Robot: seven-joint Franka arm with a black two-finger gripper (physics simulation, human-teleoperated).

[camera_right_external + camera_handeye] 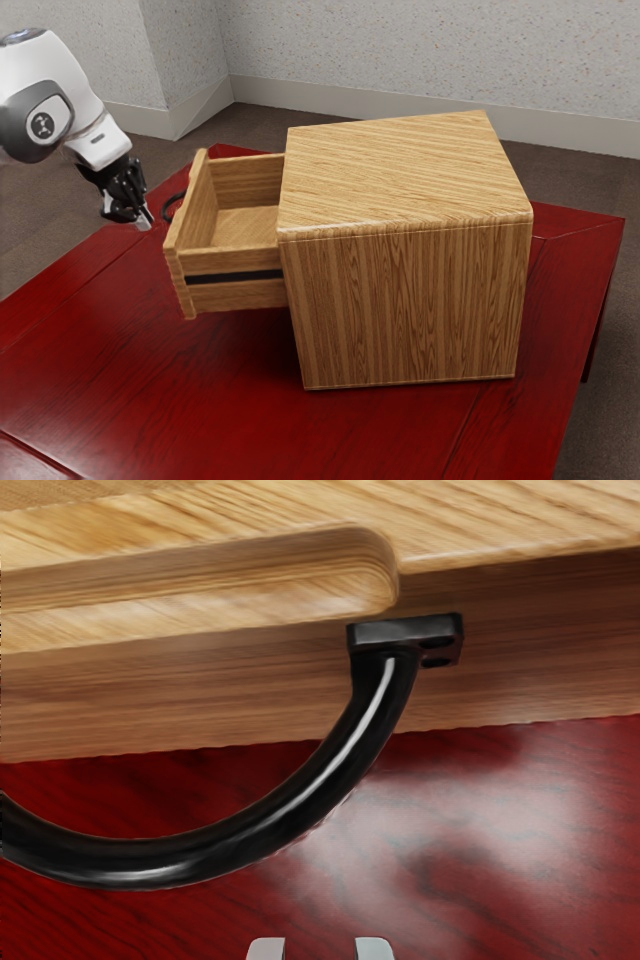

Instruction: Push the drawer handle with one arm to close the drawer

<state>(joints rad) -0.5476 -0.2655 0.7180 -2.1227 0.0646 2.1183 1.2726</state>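
In the exterior view my gripper [146,217] is just left of the black drawer handle [167,205], tilted downward, with a small gap visible between them. The wooden drawer [175,236] stands well out from the left side of the wooden cabinet [405,300]. From the wrist view, the curved black handle [300,798] arcs out from the drawer front [250,695], and one of its mounts is visible. The tips of my gripper [320,949] stand apart at the lower edge, open, with no handle between them.
The cabinet rests on a red wooden table [180,390], whose surface also lies below the handle in the wrist view. Behind the table are a brown floor [280,125] and pale speckled walls [400,50].
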